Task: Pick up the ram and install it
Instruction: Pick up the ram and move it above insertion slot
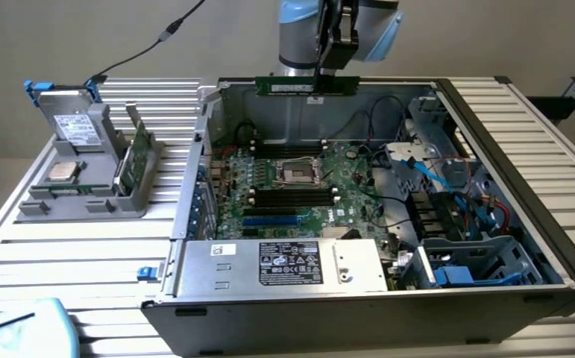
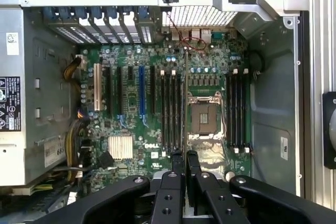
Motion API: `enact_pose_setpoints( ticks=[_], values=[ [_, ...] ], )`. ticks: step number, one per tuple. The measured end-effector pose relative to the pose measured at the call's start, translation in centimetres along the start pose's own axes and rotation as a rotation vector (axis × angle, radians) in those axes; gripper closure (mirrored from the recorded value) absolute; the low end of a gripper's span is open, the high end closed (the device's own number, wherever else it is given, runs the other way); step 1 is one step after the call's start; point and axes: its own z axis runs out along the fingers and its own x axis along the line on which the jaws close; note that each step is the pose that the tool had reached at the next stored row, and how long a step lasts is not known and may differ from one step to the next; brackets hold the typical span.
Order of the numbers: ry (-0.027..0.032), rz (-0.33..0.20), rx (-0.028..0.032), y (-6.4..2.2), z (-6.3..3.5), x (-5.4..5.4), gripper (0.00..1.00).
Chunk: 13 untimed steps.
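Note:
The ram (image 1: 287, 86), a long green stick, hangs level over the inside of the open computer case (image 1: 555, 246). My gripper (image 1: 329, 74) is shut on it near one end. In the wrist view the ram (image 2: 185, 103) appears edge-on as a thin line running out from between my fingers (image 2: 176, 174). It hangs high over the green motherboard (image 2: 131, 124), in line with the gap between the black memory slots (image 2: 170, 108) and the CPU socket (image 2: 203, 119). More black slots (image 2: 236, 108) lie beyond the socket.
A grey stand (image 1: 83, 201) on the slatted table at the exterior view's left holds a labelled drive (image 1: 73, 127), another green stick (image 1: 138, 153) and a chip (image 1: 63, 171). Inside the case are a power supply (image 1: 287, 265) and blue and black cables (image 1: 447, 175).

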Motion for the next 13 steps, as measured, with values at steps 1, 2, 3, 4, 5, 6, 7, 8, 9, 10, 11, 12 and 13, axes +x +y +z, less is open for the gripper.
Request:
enact_pose_setpoints(
  ticks=[1, 2, 3, 4, 5, 6, 7, 8, 9, 10, 11, 12, 13],
  values=[
    [-0.0005, 0.006, 0.0003, -0.04, 0.18, 0.0, 0.86],
    [-0.0011, 0.013, 0.0006, -0.08, 0.36, 0.0, 0.86],
    [-0.0016, 0.019, 0.0008, -0.11, 0.53, 0.0, 0.86],
    [-0.0021, 0.026, 0.001, -0.14, 0.73, 0.0, 0.86],
    [-0.0026, 0.031, 0.0011, -0.17, 0.91, 0.0, 0.86],
    [-0.0029, 0.034, 0.001, -0.18, 1.09, 0.0, 0.86],
    [-0.0028, 0.034, 0.0001, -0.2, 1.24, 0.1, 0.86],
    [-0.0025, 0.035, -0.0025, -0.22, 1.33, 0.1, 0.86],
    [-0.0022, 0.035, -0.0074, -0.22, 1.4, 0.1, 0.86],
    [-0.0021, 0.035, -0.0126, -0.22, 1.48, 0.1, 0.86],
    [-0.0018, 0.035, -0.0177, -0.23, 1.58, 0.1, 0.86],
    [-0.0017, 0.036, -0.0228, -0.23, 1.68, 0.1, 0.86],
    [-0.0015, 0.036, -0.0277, -0.24, 1.79, 0.1, 0.86]
  ],
)
